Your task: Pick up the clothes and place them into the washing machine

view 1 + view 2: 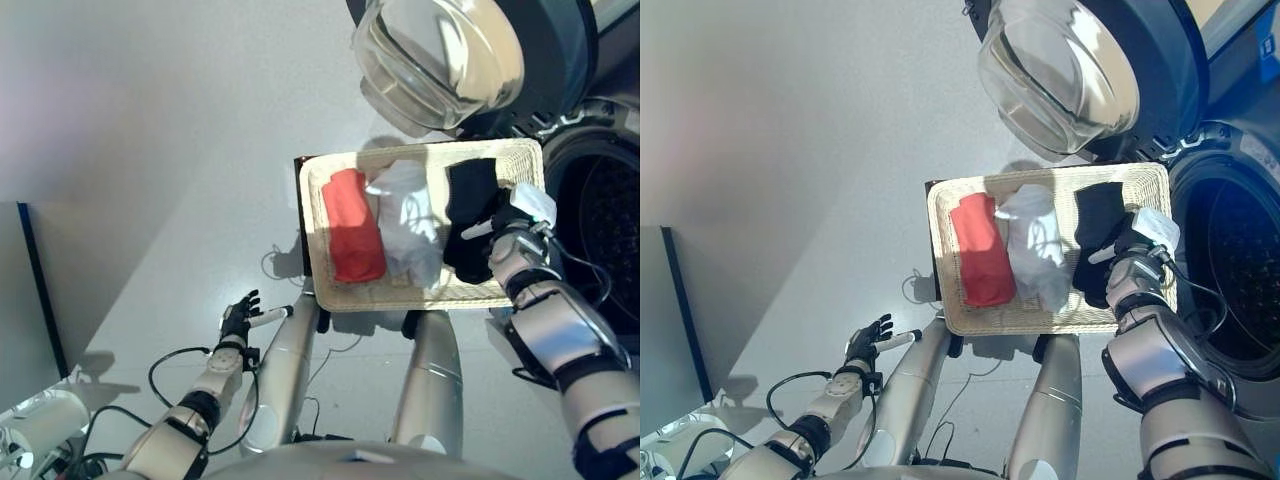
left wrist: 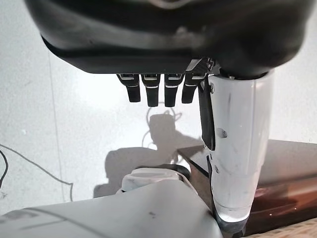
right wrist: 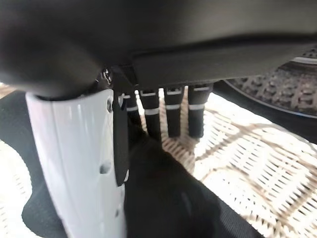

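A wicker basket [image 1: 420,152] holds three garments: a red one [image 1: 355,225] on the left, a white one [image 1: 410,220] in the middle and a black one [image 1: 468,205] on the right. My right hand [image 1: 497,222] is over the black garment [image 3: 168,198] with its fingers [image 3: 173,114] straight and their tips at the cloth's edge, open and gripping nothing. My left hand [image 1: 237,318] hangs low at the left over the floor, fingers [image 2: 153,91] relaxed and empty.
The washing machine's round glass door [image 1: 440,50] stands open above the basket. Its dark drum opening [image 1: 605,220] lies just right of the basket. Grey floor [image 1: 150,150] spreads to the left, with a white object [image 1: 45,425] at the lower left corner.
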### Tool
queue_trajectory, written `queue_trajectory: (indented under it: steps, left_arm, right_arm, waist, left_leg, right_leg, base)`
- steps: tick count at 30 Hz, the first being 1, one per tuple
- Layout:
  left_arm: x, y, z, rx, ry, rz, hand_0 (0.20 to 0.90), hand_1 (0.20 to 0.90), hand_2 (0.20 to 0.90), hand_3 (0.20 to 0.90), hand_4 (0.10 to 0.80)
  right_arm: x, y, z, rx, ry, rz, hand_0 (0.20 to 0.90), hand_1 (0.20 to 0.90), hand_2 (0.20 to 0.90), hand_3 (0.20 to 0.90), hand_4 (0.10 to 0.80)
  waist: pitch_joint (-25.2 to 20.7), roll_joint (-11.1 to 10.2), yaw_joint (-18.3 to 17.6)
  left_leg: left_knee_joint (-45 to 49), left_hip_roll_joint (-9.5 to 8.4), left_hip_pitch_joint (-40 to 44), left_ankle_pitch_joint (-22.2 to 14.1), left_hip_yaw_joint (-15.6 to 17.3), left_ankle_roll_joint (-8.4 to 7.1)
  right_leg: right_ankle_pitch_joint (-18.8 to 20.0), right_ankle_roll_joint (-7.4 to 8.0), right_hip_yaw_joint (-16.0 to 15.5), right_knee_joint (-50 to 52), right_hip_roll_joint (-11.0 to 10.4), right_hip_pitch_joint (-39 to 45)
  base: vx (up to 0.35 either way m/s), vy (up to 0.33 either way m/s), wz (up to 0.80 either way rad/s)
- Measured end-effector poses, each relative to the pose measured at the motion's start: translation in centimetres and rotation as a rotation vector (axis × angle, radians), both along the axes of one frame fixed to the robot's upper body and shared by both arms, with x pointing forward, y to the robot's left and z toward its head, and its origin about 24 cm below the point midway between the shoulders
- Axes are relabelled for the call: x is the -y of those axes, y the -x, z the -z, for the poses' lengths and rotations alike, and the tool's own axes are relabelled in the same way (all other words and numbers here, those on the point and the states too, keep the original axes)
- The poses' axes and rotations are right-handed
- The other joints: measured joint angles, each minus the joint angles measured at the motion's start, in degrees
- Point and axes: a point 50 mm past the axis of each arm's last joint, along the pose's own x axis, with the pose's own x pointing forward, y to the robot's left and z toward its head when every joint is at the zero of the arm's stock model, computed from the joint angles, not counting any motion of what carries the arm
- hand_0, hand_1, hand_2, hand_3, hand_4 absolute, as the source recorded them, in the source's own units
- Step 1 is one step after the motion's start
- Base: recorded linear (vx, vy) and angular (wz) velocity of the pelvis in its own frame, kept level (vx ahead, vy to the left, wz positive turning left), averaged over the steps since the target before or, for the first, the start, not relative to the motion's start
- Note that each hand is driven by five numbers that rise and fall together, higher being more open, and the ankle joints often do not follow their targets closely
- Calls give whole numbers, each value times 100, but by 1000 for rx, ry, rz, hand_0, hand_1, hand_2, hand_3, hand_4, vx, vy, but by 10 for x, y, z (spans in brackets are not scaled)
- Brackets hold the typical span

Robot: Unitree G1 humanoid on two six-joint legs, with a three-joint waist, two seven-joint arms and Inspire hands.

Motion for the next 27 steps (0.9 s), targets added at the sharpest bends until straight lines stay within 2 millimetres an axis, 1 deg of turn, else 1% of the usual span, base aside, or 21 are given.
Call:
queue_trajectory:
  steps: [1,2,7,8,10,14,15,16,19,22,24,25,27]
  left_arm:
    - [0,-1,-1,4,2,-1,900,900,900,900,800]
    - [0,-1,-1,5,4,-2,900,900,900,900,800]
    - [0,-1,-1,4,11,-10,900,900,900,900,800]
    - [0,-1,-1,4,11,-10,900,900,900,900,800]
    - [0,-1,-1,2,10,-11,900,900,900,900,800]
    - [-1,0,0,-3,7,-14,900,900,900,900,800]
    - [-1,0,1,-5,7,-13,900,900,900,900,800]
    - [0,1,1,-9,6,-12,900,900,900,900,800]
    - [1,2,2,-15,8,-12,900,900,900,900,800]
    - [0,3,3,-17,4,-15,900,900,900,900,800]
    - [0,5,4,-20,2,-20,900,900,900,900,800]
    - [0,5,4,-20,1,-19,900,900,900,900,800]
    - [-1,5,4,-21,-3,-25,900,900,900,900,800]
  right_arm:
    - [0,-2,-6,15,7,0,384,384,384,384,431]
    - [0,-4,-9,20,10,-3,362,362,362,362,416]
    - [-6,-7,-8,17,4,-24,345,345,345,345,404]
    - [-8,-8,-7,17,1,-29,313,313,313,313,380]
    - [-11,-9,-6,15,-2,-37,200,200,200,200,300]
    - [-15,-10,-6,12,5,-56,200,200,200,200,300]
    - [-15,-10,-6,11,5,-58,200,200,200,200,300]
    - [-16,-10,-5,7,1,-59,200,200,200,200,300]
    - [-18,-8,3,-17,-19,-67,200,200,200,200,300]
    - [-21,-8,7,34,-131,-42,200,200,200,200,300]
    - [-24,-10,4,159,-317,-9,200,200,200,200,300]
    - [-25,-11,3,184,-350,-2,200,200,200,200,300]
    - [-27,-9,7,285,-523,39,200,200,200,200,300]
  waist:
    - [1,0,1]
    - [2,-1,6]
    - [4,0,29]
    - [4,0,32]
    - [4,0,43]
    - [4,0,52]
    - [5,0,59]
    - [8,5,78]
    - [12,12,112]
    - [11,13,109]
    - [12,11,101]
    - [12,11,76]
    - [35,-21,8]
  left_leg:
    - [13,4,-66,8,-2,-8]
    - [3,0,-91,21,-2,-15]
    - [-36,2,-89,37,-5,-23]
    - [-43,3,-87,37,-5,-23]
    - [-74,5,-61,51,-3,-5]
    - [-141,13,-15,78,8,-10]
    - [-224,30,45,109,23,-11]
    - [-311,6,126,156,52,0]
    - [-548,24,444,226,85,11]
    - [-761,15,706,294,90,10]
    - [-818,12,762,320,106,28]
    - [-821,18,769,328,127,41]
    - [-838,16,845,322,166,62]
  right_leg:
    - [0,-2,-1,13,-3,-64]
    - [1,-1,0,7,-11,-104]
    - [1,-1,-3,-5,-10,-114]
    - [1,-1,-2,-8,-11,-114]
    - [9,11,3,-12,-12,-105]
    - [28,32,7,-75,-3,-75]
    - [91,12,-9,-117,-1,-33]
    - [149,12,-3,-209,4,35]
    - [176,25,17,-408,-1,310]
    - [197,46,25,-568,-2,538]
    - [286,41,23,-717,21,630]
    - [335,70,26,-756,20,652]
    - [407,95,71,-873,27,751]
  base:
    - [2,7,3]
    - [0,0,0]
    - [0,0,0]
    - [0,0,0]
    - [0,0,0]
    - [8,9,-2]
    - [-67,27,-9]
    - [-68,30,-12]
    - [34,-4,-5]
    - [27,9,0]
    - [13,9,-7]
    - [15,7,-7]
    - [11,2,-10]
